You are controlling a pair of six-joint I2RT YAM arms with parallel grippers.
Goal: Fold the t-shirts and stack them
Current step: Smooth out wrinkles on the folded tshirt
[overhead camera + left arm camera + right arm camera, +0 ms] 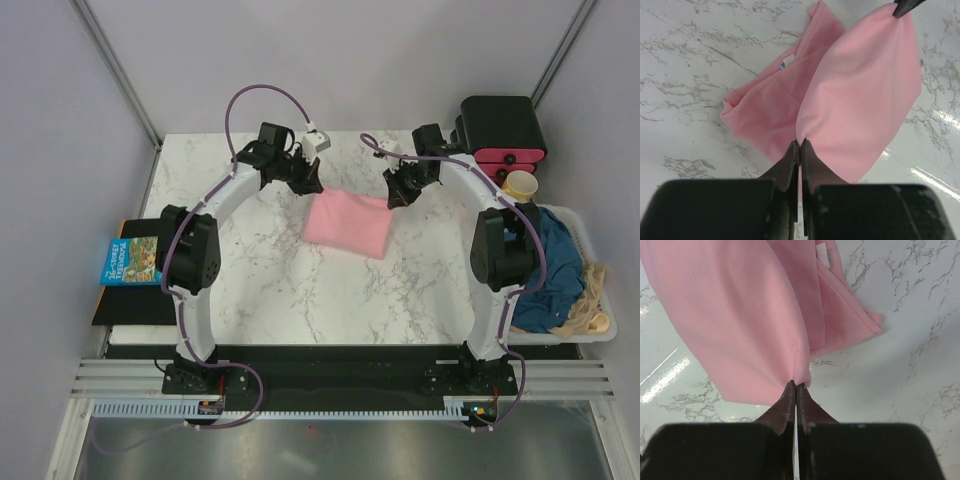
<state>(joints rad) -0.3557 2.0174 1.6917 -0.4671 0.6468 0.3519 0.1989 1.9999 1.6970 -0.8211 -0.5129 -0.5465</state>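
Your left gripper and right gripper pinch tight on the pink t-shirt's far corners; move them together, level.

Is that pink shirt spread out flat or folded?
Partly folded: the pink t-shirt lies doubled in layers, while the left gripper and right gripper each pinch a corner of its raised top layer.

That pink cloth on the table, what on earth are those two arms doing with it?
They are folding a pink t-shirt on the marble table. The left claw and the right claw are each shut on a corner of one layer, holding it up off the rest. The fold is only partly done. A dark teal t-shirt lies untouched in the white bin at the right.
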